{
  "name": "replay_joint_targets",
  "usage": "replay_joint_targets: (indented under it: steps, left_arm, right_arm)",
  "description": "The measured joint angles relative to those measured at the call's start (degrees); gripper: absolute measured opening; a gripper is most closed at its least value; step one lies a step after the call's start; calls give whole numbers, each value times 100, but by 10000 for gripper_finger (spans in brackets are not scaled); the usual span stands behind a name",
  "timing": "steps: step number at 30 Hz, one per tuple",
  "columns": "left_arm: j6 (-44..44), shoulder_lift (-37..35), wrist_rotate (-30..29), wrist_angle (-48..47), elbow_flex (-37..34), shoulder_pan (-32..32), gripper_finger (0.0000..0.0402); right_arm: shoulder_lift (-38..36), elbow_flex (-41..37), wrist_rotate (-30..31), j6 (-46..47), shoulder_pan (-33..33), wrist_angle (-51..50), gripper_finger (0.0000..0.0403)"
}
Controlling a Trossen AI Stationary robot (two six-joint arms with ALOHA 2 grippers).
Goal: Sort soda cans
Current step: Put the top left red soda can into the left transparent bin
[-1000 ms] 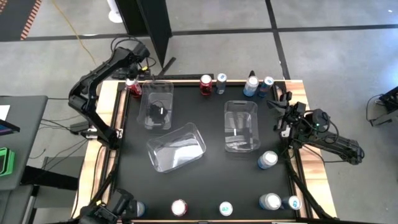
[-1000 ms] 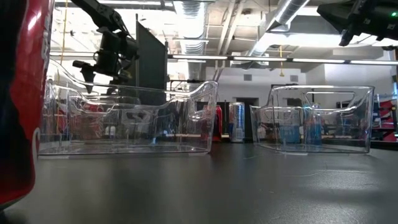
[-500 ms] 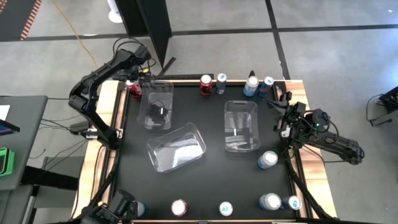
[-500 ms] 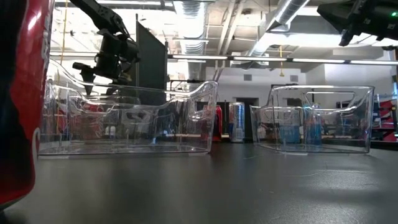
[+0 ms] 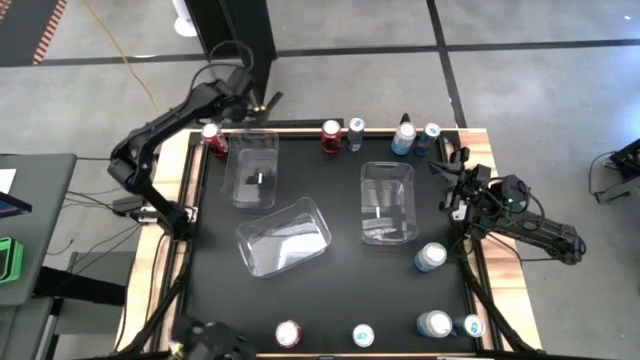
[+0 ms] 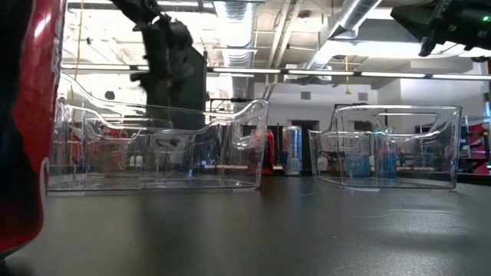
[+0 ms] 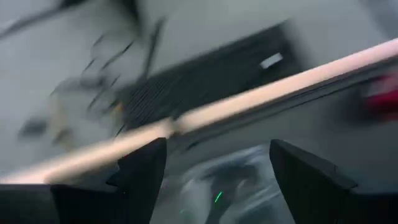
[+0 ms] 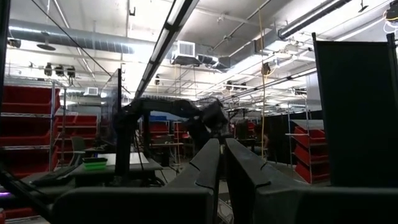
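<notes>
Eleven soda cans on table (image 5: 340, 300): five along far edge, red can (image 5: 211, 136) at far-left corner, others near front edge. Three clear bins (image 5: 385, 200) mid-table. Left gripper (image 5: 252, 98) beyond far edge, fingers apart, empty. Right gripper (image 5: 450, 170) at right edge, fingers nearly together, empty.

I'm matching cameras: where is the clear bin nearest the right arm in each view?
High: clear bin, right of centre.
Low: right side.
Left wrist: not in it.
Right wrist: not in it.
Shared landmark: red can at the far edge.
</notes>
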Motion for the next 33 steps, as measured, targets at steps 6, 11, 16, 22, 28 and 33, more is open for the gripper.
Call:
replay_joint_targets:
  steps: [6,11,16,22,28,33]
  left_arm:
    - [895,60,905,1194,123,-580,281]
    - [1673,143,1194,1781,132,-1057,281]
    - [2173,293,1325,2299,136,-1480,281]
    - [2356,492,155,2136,203,-1645,281]
    - [799,427,-1176,1041,575,-1133,281]
    - [-535,422,-1191,-305,759,-434,281]
  right_arm:
    - [0,0,2,-2,0,2,47]
    - [0,0,2,-2,0,9,47]
    - [-1,0,2,-1,0,14,47]
    - [-2,0,2,0,0,21,47]
    - [-2,0,2,1,0,13,47]
    - [-1,0,2,2,0,13,47]
